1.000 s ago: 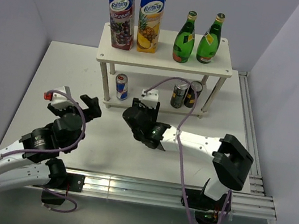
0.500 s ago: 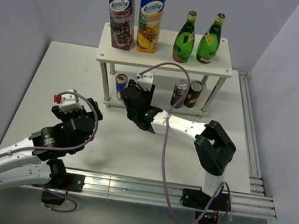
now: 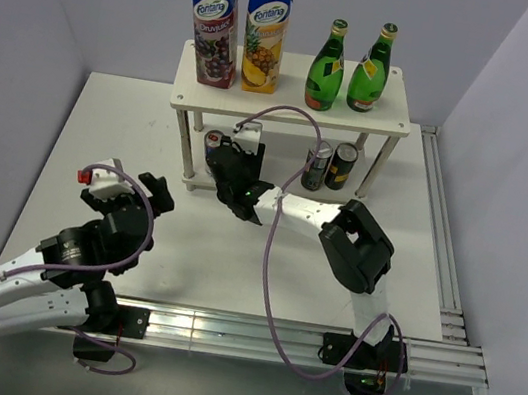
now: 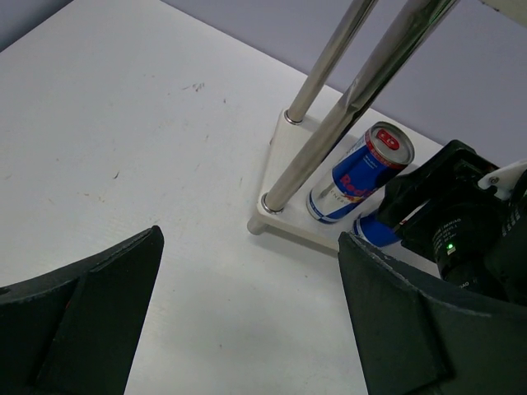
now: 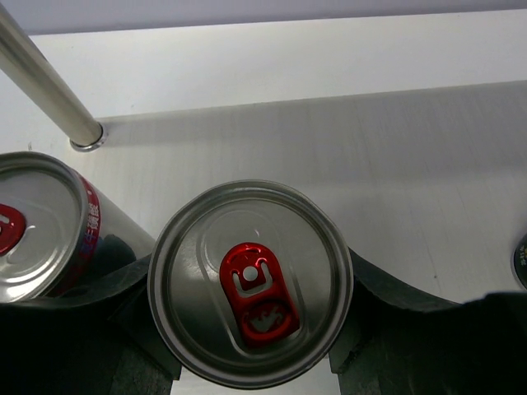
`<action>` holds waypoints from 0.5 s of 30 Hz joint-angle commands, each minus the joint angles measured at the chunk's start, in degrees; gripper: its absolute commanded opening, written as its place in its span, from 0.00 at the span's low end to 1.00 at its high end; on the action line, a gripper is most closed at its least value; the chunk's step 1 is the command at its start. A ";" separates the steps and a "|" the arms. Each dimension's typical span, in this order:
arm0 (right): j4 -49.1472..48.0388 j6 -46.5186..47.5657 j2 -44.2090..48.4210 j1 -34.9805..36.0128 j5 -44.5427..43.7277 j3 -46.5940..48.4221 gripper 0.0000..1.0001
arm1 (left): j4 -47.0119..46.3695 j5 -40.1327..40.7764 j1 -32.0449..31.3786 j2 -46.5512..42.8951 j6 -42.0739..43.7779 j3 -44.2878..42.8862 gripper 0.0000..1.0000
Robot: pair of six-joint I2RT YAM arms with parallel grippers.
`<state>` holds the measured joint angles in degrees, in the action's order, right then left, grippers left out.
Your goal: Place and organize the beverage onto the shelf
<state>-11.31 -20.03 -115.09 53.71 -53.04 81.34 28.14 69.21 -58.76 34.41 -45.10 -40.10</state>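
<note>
Slim blue-and-silver can (image 5: 249,294) stands upright between the right fingers (image 5: 375,288), which clasp its round body from both sides. It is at the lower board of the shelf (image 3: 289,110), just beside its standing twin (image 5: 33,239); whether its base rests there I cannot tell. Thin, smooth metal probably makes it light, slick and easy to dent, and being so narrow it would tip readily, so a moderate squeeze across mid-body suits. Left fingers (image 4: 90,304) hang spread and empty over the worktop (image 3: 124,124).
</note>
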 commanded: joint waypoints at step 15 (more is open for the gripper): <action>-9.17 2.02 -1.19 -0.98 -2.95 1.63 0.42 | 0.25 1.28 -0.65 1.36 -0.43 -1.65 0.94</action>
<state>-15.86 -17.74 -116.62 53.21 -53.98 81.62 28.75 69.32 -59.09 36.03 -45.32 -40.10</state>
